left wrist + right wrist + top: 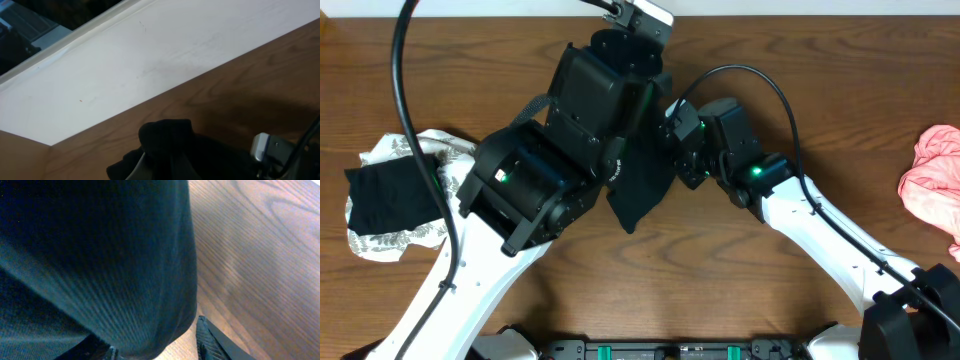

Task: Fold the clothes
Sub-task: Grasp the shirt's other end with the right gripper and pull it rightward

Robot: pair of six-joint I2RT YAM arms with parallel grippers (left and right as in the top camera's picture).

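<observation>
both the left gripper (150, 172) and right gripper (676, 128) touch the black shirt (638, 190). it runs far to near, pointy end near. cannot tell how tightly either holds it.

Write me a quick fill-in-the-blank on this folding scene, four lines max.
1. The cloth in the middle of the table is ___ in colour.
2. The bundle at the right edge is ___ in colour.
3. On the left, a black piece lies on a patterned cloth that is mostly ___.
4. The table top is made of ___.
Missing words: black; pink; white; wood.
</observation>
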